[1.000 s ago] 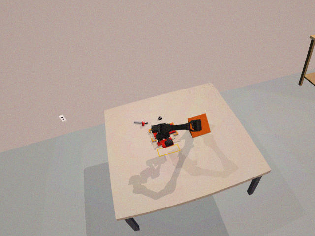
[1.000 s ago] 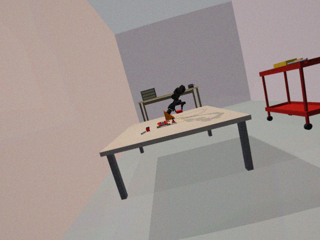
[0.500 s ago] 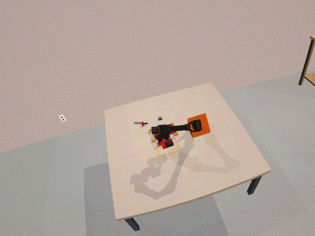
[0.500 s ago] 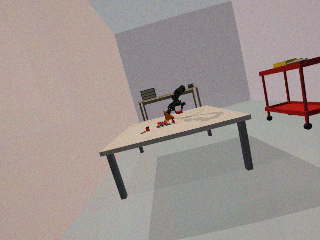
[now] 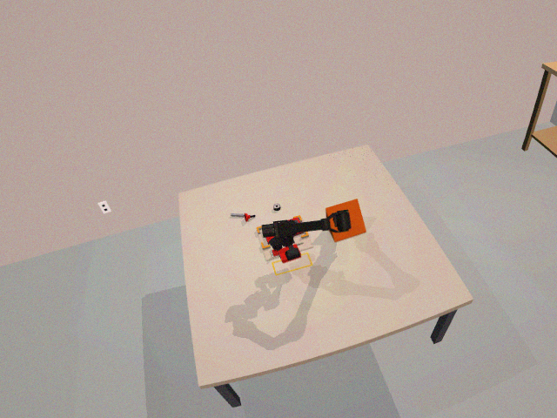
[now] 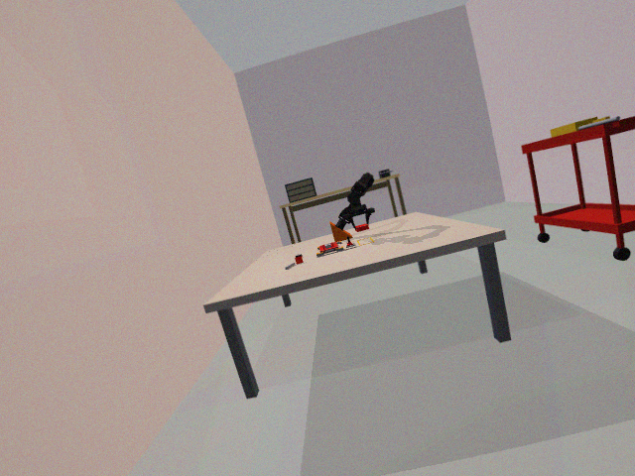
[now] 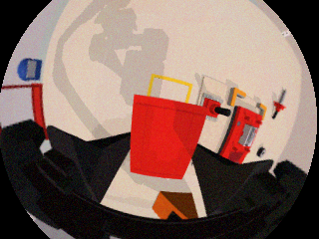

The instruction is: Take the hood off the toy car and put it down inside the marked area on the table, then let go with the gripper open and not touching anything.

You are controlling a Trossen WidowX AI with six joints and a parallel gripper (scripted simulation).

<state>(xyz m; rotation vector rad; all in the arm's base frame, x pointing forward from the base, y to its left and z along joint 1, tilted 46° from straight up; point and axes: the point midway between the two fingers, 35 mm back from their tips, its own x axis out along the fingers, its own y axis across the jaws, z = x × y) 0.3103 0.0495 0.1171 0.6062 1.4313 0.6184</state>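
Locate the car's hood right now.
The hood is between the gripper's fingers, raised above the table; in the wrist view it fills the centre, just below the yellow outline.

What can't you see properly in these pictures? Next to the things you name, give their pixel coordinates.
- Underside of the red hood (image 5: 285, 258) (image 6: 361, 227) (image 7: 166, 136): turned away in the wrist view.
- Toy car (image 5: 297, 220) (image 6: 328, 247) (image 7: 241, 134): partly behind the arm in the top view.
- Far shelf table (image 5: 535, 110): cut off by the top view's right edge.
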